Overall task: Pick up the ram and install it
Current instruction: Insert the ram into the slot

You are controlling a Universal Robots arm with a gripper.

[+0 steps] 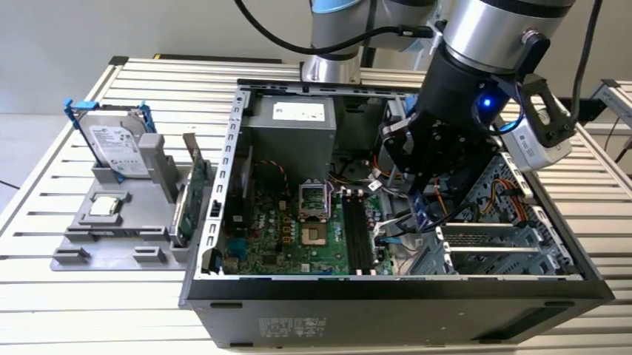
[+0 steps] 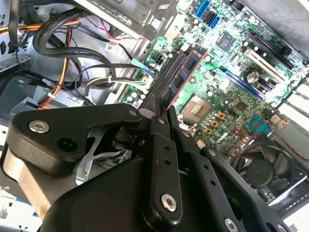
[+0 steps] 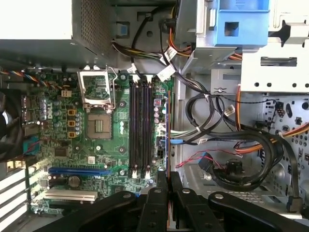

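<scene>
The gripper (image 3: 168, 180) is closed on the ram (image 2: 182, 72), its two fingers pinching the flat faces near the middle of its length. The stick hangs inside the open computer case (image 1: 395, 307). In the exterior view it sits at about 2 o'clock from the empty memory slots (image 1: 357, 237), close beside them but not in one.

The ram looks light, stiff and thin. It is probably fragile at its chips and contact edge, so a grip on the bare faces near the upper edge seems safest.

A cable bundle (image 3: 227, 140) loops just beside the held stick and could snag it. The processor socket (image 3: 99, 126) lies on the far side of the slots. At 9 o'clock from the case, a grey fixture (image 1: 109, 240) on the bench (image 1: 99, 314) carries a hard drive (image 1: 114, 144) and a green card (image 1: 195, 185).
</scene>
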